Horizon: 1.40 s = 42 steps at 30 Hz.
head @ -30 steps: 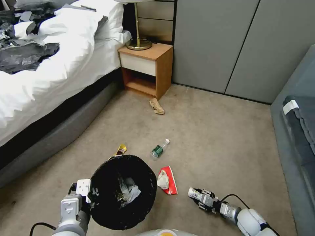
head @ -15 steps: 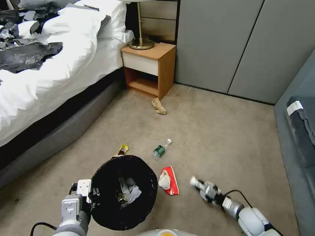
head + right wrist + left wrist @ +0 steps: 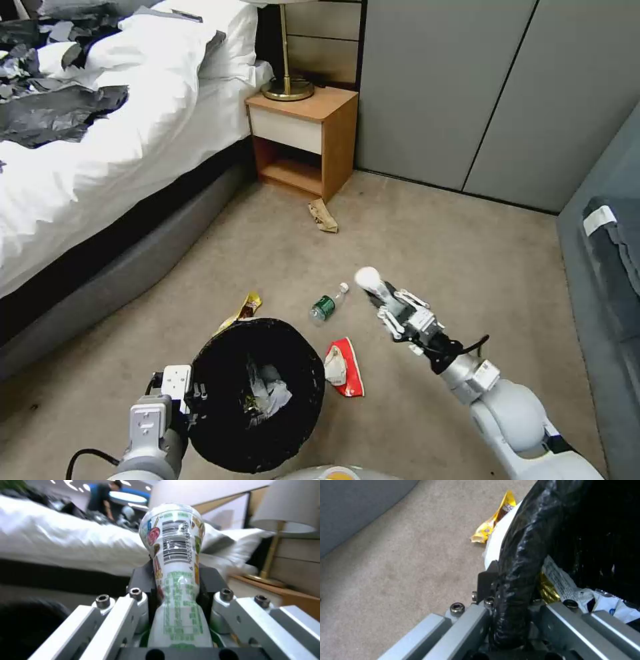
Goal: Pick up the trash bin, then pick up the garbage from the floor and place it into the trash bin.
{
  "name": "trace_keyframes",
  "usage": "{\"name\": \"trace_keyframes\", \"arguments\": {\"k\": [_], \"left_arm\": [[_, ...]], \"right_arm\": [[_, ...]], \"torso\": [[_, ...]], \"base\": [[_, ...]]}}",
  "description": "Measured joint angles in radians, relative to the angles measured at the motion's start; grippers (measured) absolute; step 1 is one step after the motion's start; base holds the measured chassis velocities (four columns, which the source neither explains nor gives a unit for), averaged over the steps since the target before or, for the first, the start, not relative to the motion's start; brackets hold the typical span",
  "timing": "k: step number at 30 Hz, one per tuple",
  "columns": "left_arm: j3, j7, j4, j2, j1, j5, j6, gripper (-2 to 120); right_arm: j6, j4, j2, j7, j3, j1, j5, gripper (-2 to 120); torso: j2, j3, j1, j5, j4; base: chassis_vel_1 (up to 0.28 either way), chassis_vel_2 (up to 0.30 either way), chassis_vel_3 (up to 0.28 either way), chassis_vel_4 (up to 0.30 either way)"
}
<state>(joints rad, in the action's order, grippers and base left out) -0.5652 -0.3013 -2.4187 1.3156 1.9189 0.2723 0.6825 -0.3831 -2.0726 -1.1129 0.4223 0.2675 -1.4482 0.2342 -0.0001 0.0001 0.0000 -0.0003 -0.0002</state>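
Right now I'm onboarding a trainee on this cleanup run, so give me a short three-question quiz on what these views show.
1. True or false: the left end effector is shut on the rim of the trash bin.
2. What does the right end effector hold?
A. a white printed bottle
B. a brown paper bag
C. a yellow wrapper
3. Fill in: the green-labelled bottle lies on the ____, between the yellow wrapper and the raised right arm.

Key
1. True; its fingers clamp the bag-wrapped rim.
2. A; the white printed bottle sits between the fingers, above the floor.
3. floor; the red-white packet lies nearer the bin.
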Motion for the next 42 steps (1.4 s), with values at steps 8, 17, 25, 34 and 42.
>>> {"name": "trace_keyframes", "arguments": {"k": [8, 17, 25, 34, 42], "left_arm": [[0.01, -0.011, 0.001, -0.033, -0.006, 0.06, 0.021, 0], [0.023, -0.014, 0.005, -0.039, -0.013, 0.07, 0.03, 0], [0.022, -0.014, 0.005, -0.043, -0.012, 0.071, 0.031, 0], [0.026, -0.014, 0.004, -0.037, -0.012, 0.065, 0.031, 0], [0.028, -0.014, 0.004, -0.034, -0.01, 0.058, 0.03, 0]], "right_arm": [[0.063, -0.006, 0.055, -0.047, -0.206, 0.031, 0.023, 18], [0.099, 0.099, 0.018, -0.082, -0.387, 0.12, -0.022, 18], [0.102, 0.187, -0.03, -0.086, -0.434, 0.148, -0.054, 17], [0.108, 0.201, -0.033, -0.086, -0.435, 0.13, -0.091, 37], [0.108, 0.188, -0.025, -0.086, -0.421, 0.106, -0.109, 69]], "torso": [[0.0, 0.0, 0.0, 0.0001, 0.0001], [0.0, 0.0, 0.0, 0.0002, 0.0003], [0.0, 0.0, 0.0, 0.0001, 0.0002], [0.0, 0.0, 0.0, 0.0002, 0.0001], [0.0, 0.0, 0.0, 0.0003, 0.0002]], "base": [[0.0, 0.0, 0.0, 0.0], [0.0, 0.0, 0.0, 0.0], [0.0, 0.0, 0.0, 0.0], [0.0, 0.0, 0.0, 0.0], [0.0, 0.0, 0.0, 0.0]]}}
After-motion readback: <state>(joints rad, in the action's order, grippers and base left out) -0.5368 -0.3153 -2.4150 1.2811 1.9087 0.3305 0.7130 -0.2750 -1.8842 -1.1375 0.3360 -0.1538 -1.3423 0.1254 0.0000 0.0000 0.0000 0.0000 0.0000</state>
